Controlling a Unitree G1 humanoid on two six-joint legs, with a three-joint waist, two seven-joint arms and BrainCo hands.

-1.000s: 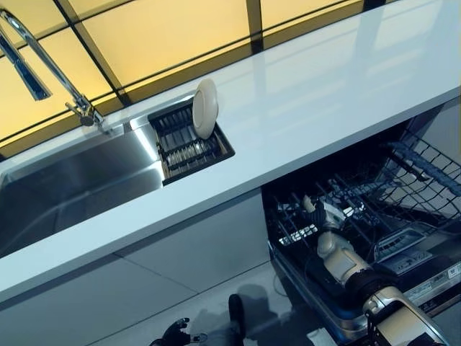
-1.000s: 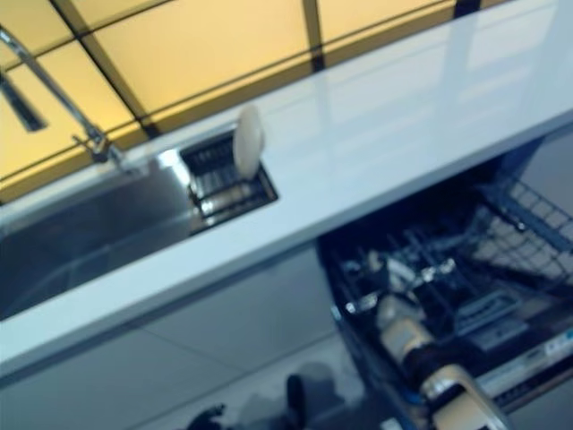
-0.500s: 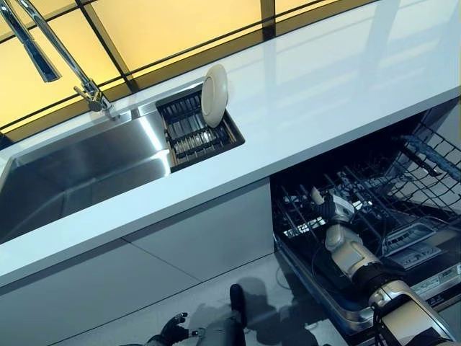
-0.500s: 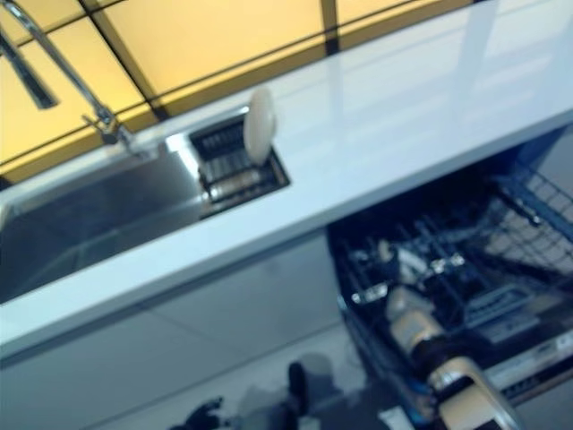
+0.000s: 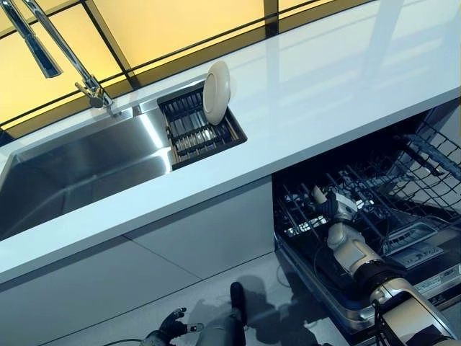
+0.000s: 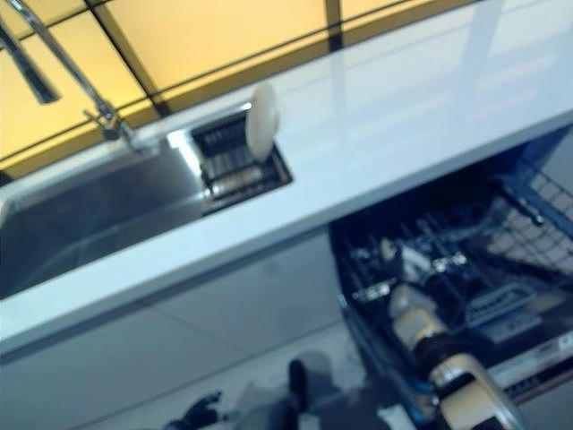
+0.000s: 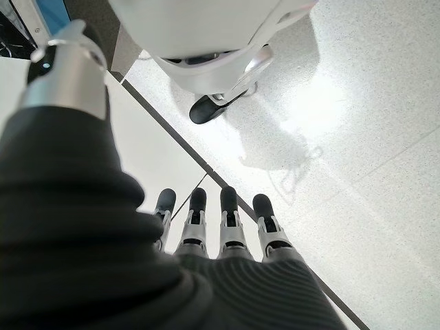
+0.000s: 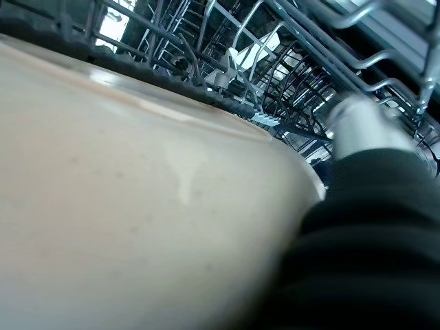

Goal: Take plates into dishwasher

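A cream plate (image 5: 216, 92) stands on edge in the dark drying rack (image 5: 191, 133) beside the sink. My right hand (image 5: 338, 210) is down in the open dishwasher's lower rack (image 5: 295, 216), opening around a second cream plate (image 8: 137, 206). That plate fills the right wrist view, with my thumb (image 8: 364, 127) over its rim; in the left eye view only its edge (image 5: 317, 194) shows among the tines. My left hand (image 5: 169, 330) hangs low by the floor, away from the counter, fingers (image 7: 230, 220) straight and empty.
The white counter (image 5: 324, 94) runs over the dishwasher. The steel sink (image 5: 86, 166) and its tall faucet (image 5: 65, 54) are at the left. The dishwasher's upper wire rack (image 5: 432, 155) juts out at the right. A grey cabinet front (image 5: 180, 245) lies under the sink.
The camera has shifted, so the whole picture moved right and up. My right hand stays in the lower rack with the plate. The plate on the drying rack has not moved.
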